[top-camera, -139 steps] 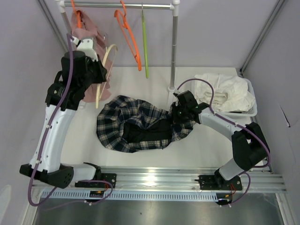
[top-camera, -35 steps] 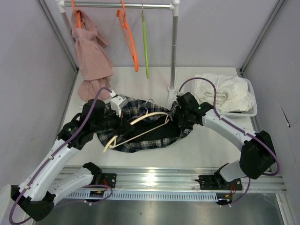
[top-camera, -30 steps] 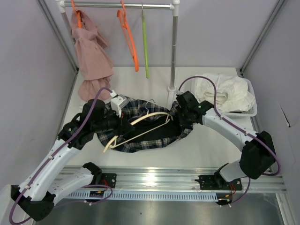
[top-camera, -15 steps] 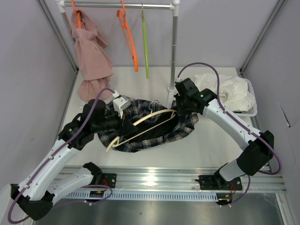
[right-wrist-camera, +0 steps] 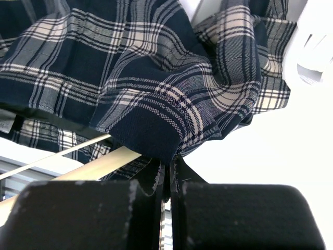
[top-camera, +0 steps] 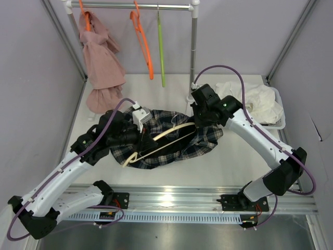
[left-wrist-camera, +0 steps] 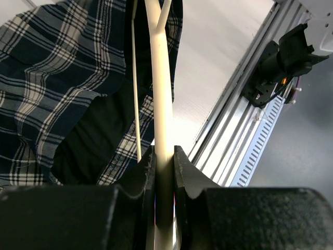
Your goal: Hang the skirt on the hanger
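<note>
The plaid skirt point(top-camera: 177, 153) lay bunched at the middle of the desk point(top-camera: 239, 156), its long axis running from 8 o'clock to 2 o'clock in the top view. The cream hanger point(left-wrist-camera: 162, 78) lay across it along the same line. The left pincer point(left-wrist-camera: 164, 159) was clenched on the hanger toward its 8 o'clock end. The right pincer point(right-wrist-camera: 167, 165) was clamped on the skirt's hem at 2 o'clock.

The 2 arms lean in toward each other. The left arm point(top-camera: 62, 172) slants up and rightward from its base, and its left gripper point(left-wrist-camera: 164, 156) is clamped narrowly on the hanger point(left-wrist-camera: 161, 78). The right arm point(top-camera: 255, 138) arches high with its wrist tipped down, the right gripper point(right-wrist-camera: 167, 166) pinched fully closed on a fold of the skirt point(right-wrist-camera: 130, 67).
</note>
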Available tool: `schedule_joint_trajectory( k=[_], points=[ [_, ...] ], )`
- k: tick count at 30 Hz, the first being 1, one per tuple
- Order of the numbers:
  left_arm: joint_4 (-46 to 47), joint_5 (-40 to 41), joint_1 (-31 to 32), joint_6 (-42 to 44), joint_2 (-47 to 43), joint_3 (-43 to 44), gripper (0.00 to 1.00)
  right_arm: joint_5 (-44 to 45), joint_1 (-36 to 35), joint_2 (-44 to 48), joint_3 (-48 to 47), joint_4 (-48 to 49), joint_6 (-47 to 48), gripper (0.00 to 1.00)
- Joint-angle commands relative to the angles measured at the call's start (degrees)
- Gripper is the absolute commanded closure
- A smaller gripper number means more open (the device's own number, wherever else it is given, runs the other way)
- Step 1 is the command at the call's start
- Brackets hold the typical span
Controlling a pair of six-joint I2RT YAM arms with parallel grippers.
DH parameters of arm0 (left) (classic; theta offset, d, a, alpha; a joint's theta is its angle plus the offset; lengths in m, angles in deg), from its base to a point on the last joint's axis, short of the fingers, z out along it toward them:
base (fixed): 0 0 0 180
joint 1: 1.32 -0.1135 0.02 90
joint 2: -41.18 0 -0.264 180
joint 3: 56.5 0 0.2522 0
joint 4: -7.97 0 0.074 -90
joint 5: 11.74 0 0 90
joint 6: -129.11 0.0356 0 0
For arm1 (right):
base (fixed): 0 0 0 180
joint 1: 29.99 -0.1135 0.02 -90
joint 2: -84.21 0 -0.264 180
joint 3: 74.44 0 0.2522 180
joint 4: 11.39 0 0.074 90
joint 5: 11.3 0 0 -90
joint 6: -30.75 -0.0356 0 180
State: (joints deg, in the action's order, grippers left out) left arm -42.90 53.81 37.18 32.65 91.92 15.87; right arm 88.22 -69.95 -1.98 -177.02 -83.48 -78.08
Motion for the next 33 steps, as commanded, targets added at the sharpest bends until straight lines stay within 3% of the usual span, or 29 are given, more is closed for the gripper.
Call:
schedule_joint_trajectory(
  k=[1,6,18,27,33],
  points=[
    [1.86,0.45,1.49,1.01,0.76,1.51,1.0,1.55,-1.87,1.64,-4.26,-0.82,-1.3,1.0],
    [0.54,1.94,2.19,1.19,0.59,0.46,1.0,2.17,-2.13,2.34,-4.61,-1.7,-1.91,1.0],
    [8.53,-0.95,2.28,-0.48,4.89,-0.07,1.0,4.01,-5.91,4.71,-5.32,-3.82,-4.9,1.0],
    [11.44,-2.1,2.19,-1.63,12.53,-0.34,1.0,2.79,-4.16,7.79,6.63,3.74,-5.43,1.0],
    [14.07,-2.45,2.19,-2.59,17.37,-0.69,1.0,1.47,-1.88,11.39,15.75,9.27,-5.08,0.87]
  ],
)
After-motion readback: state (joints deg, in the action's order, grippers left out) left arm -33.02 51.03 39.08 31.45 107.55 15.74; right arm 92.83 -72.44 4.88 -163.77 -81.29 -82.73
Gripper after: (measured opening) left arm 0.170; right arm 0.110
